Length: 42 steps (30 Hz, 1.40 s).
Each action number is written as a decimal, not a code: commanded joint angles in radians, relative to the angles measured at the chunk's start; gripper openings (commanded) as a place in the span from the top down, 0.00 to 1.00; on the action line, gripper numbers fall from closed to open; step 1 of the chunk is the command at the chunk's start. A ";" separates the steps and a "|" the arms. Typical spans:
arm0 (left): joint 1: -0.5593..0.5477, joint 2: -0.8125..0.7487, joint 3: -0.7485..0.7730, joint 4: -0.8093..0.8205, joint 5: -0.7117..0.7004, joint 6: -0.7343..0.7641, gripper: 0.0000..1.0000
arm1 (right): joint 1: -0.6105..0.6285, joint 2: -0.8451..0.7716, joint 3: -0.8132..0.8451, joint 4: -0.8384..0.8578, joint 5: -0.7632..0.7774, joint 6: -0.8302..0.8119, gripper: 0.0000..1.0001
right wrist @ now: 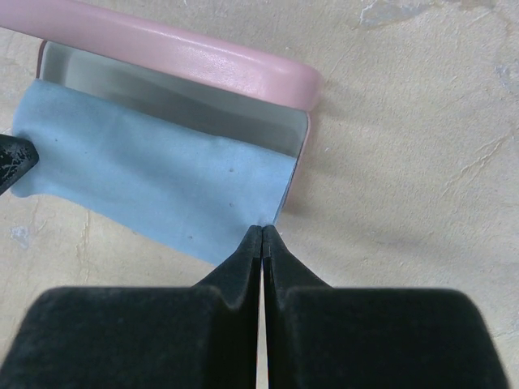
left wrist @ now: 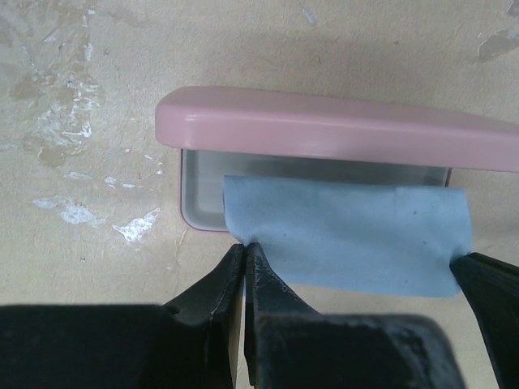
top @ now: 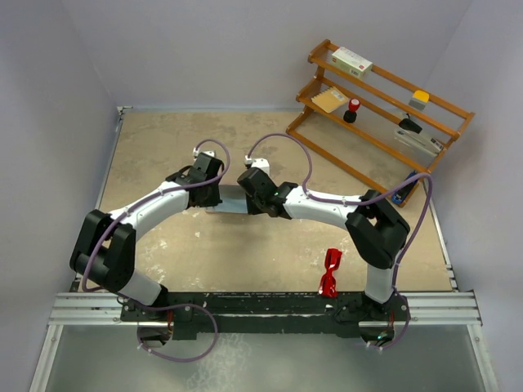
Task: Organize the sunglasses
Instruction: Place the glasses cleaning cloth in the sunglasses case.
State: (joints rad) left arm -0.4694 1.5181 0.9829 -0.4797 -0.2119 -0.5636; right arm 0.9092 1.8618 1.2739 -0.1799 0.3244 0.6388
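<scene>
Looking down on a worn beige table [top: 163,163], scuffed all over with whitish flaky patches and scratches. Boxed in by plain pale greyish walls [top: 245,49] on three sides. Wooden rack [top: 384,106] leaning in the far right corner, a few small bits on its shelves. Metal rail [top: 441,304] along the near edge under the arm bases.

Mid-table, a pale pink case [left wrist: 324,130] lying open with grey lining on show, and a light blue cloth [left wrist: 349,235] draped over its near rim and partly into the tray. Got the left gripper [left wrist: 245,247] pinched fully closed on one near corner of that cloth, and the right gripper [right wrist: 262,231] clamped the same way on the other near corner. Zero gap between fingers on either.

Red sunglasses [top: 330,272] sitting well apart from all that, on bare table near the front edge, just beside the right arm's base, untouched.
</scene>
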 commanded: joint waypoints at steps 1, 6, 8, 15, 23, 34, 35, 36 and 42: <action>0.012 -0.046 0.003 0.036 0.011 0.030 1.00 | 0.008 -0.017 0.048 0.017 0.040 0.005 1.00; 0.014 -0.049 0.020 0.030 0.006 0.040 1.00 | 0.011 -0.011 0.073 0.019 0.047 -0.005 1.00; 0.015 -0.048 0.025 0.031 0.006 0.044 1.00 | 0.013 -0.007 0.083 0.020 0.049 -0.010 1.00; 0.021 -0.044 0.026 0.039 0.002 0.050 1.00 | 0.014 0.010 0.105 0.028 0.071 -0.019 1.00; 0.037 -0.037 0.011 0.078 0.019 0.051 1.00 | 0.015 0.029 0.097 0.050 0.076 -0.009 1.00; 0.044 -0.031 0.029 0.085 0.030 0.055 1.00 | 0.013 0.034 0.126 0.058 0.080 -0.029 1.00; 0.044 -0.031 0.034 0.080 0.028 0.057 1.00 | 0.014 0.033 0.129 0.060 0.078 -0.035 1.00; 0.044 -0.032 0.039 0.076 0.028 0.056 1.00 | 0.014 0.035 0.140 0.057 0.079 -0.038 1.00; 0.044 -0.040 0.070 0.055 0.016 0.068 1.00 | 0.014 0.041 0.170 0.049 0.080 -0.052 1.00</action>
State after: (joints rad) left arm -0.4324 1.5093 0.9966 -0.4358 -0.1864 -0.5282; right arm 0.9184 1.9121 1.3926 -0.1520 0.3763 0.6079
